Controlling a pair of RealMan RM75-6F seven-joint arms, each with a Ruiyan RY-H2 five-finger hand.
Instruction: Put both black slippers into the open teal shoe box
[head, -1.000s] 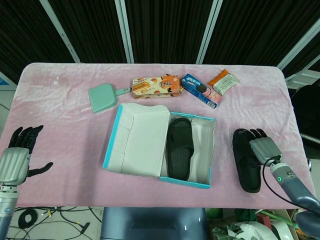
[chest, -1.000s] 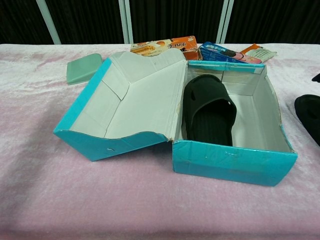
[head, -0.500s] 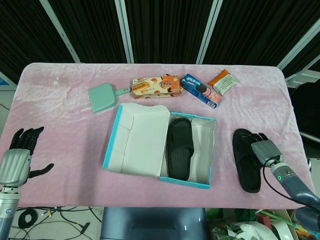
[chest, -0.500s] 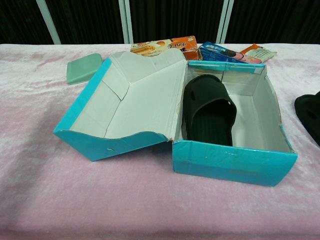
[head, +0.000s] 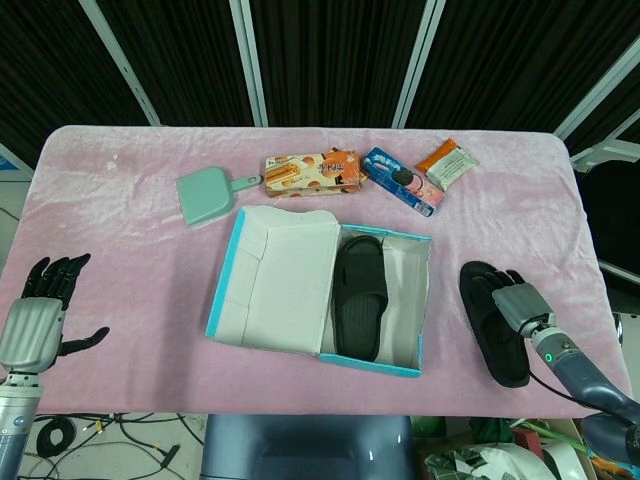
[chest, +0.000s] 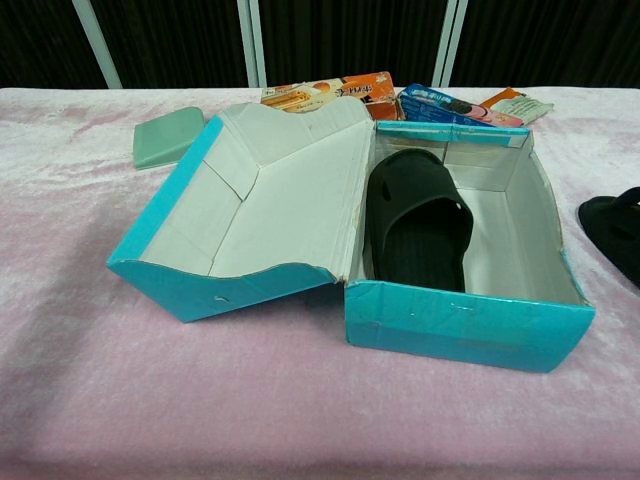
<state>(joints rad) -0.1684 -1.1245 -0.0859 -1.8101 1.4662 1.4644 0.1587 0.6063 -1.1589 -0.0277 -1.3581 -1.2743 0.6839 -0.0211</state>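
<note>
The open teal shoe box (head: 226, 300) lies mid-table with its lid folded out to the left. One black slipper (head: 358, 295) lies inside the box (chest: 460, 325), seen there in the chest view too (chest: 420, 225). The second black slipper (head: 482, 300) lies on the pink cloth to the right of the box, and its toe shows at the chest view's right edge (chest: 612, 225). My right hand (head: 517, 300) rests on this slipper with its fingers over the strap; whether it grips is hidden. My left hand (head: 35, 315) hovers open off the table's near left corner.
Along the far side lie a green dustpan (head: 208, 193), an orange snack box (head: 312, 172), a blue cookie pack (head: 400, 181) and an orange packet (head: 446, 163). The pink-covered table (head: 130, 260) has bare cloth to the left of the box.
My right hand came down onto the slipper. The slipper turned slightly, its toe shifting left toward the box. The left hand barely moved.
</note>
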